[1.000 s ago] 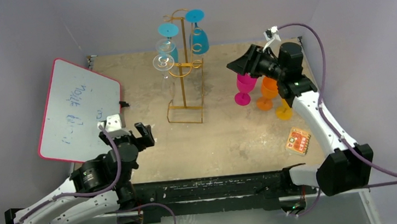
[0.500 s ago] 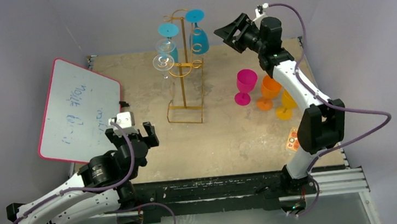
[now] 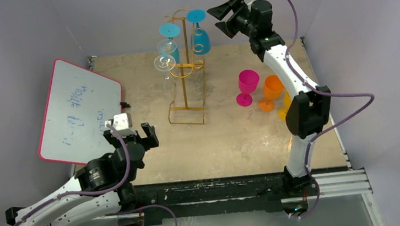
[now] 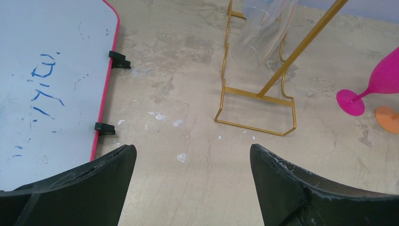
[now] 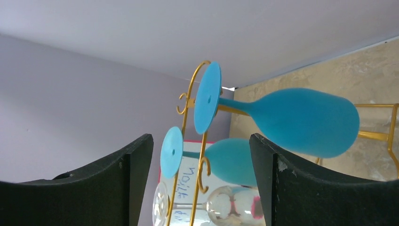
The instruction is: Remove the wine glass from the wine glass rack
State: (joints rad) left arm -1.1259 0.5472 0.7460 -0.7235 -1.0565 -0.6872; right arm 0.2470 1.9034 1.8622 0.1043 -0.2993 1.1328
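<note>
The gold wire wine glass rack [image 3: 185,70] stands at the back middle of the table. Two blue wine glasses [image 3: 200,38] [image 3: 170,38] and two clear ones [image 3: 165,66] hang on it upside down. My right gripper [image 3: 221,19] is open, high up just right of the rack's top, apart from the nearer blue glass. In the right wrist view that blue glass [image 5: 301,121] lies ahead, beyond my open gripper [image 5: 201,137], with nothing between the fingers. My left gripper [image 3: 143,136] hovers well above the table at the front left, open and empty [image 4: 193,147], facing the rack's base [image 4: 256,94].
A pink-edged whiteboard [image 3: 78,111] leans at the left. A pink glass [image 3: 248,86] and an orange glass [image 3: 270,92] stand upright right of the rack, with a yellow one [image 3: 285,102] partly behind my right arm.
My right arm has risen from above the pink glass and swung back and left to the rack's top, its jaws widening. The left gripper has shifted only slightly.
</note>
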